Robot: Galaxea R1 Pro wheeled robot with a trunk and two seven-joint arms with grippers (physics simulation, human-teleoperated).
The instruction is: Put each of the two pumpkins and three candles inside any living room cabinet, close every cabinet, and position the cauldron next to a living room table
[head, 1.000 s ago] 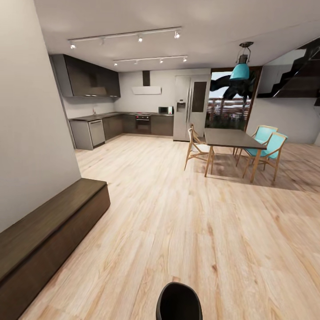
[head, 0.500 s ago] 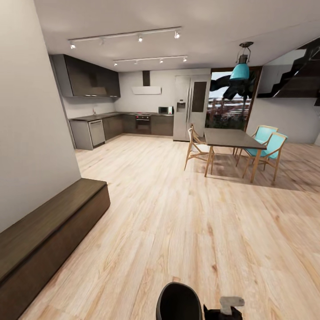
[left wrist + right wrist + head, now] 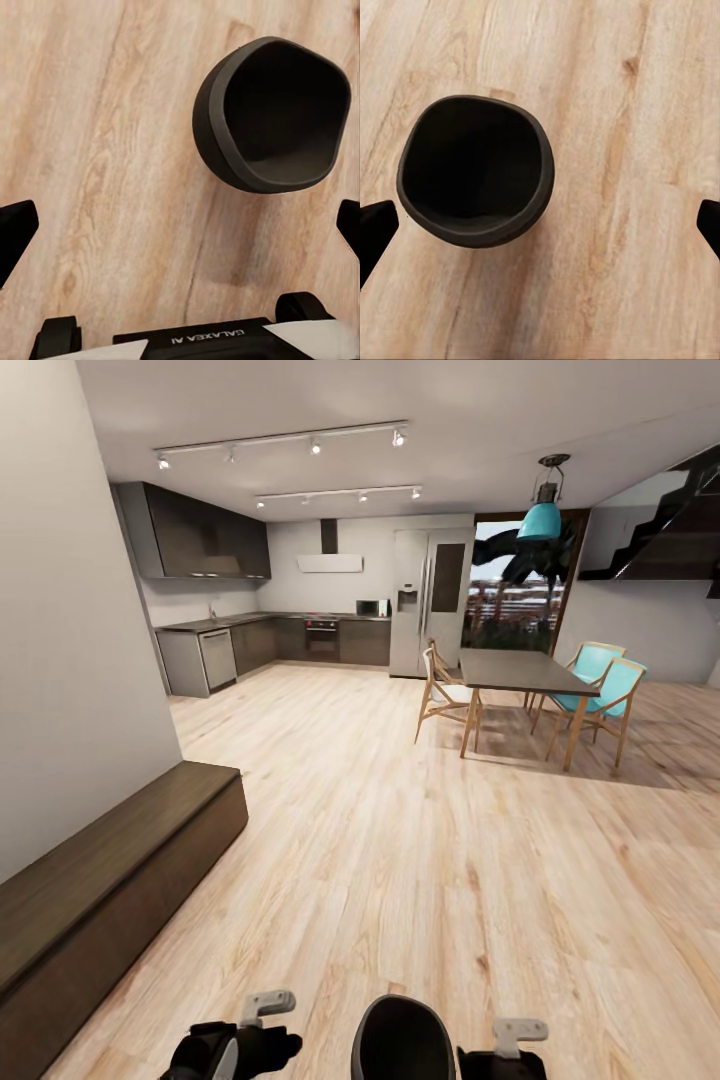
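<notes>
Flanking the cauldron [image 3: 402, 1040] on the floor, left gripper [image 3: 180, 225] and right gripper [image 3: 540, 221] are hanging spread wide, seemingly readying a lift.

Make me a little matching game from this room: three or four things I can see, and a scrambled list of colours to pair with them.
Things:
1. cauldron
2. hanging lamp
3. cabinet
4. fridge

Colours:
A. dark brown
B. silver-grey
C. black
D. turquoise

Pairs: 1-C, 2-D, 3-A, 4-B
</notes>
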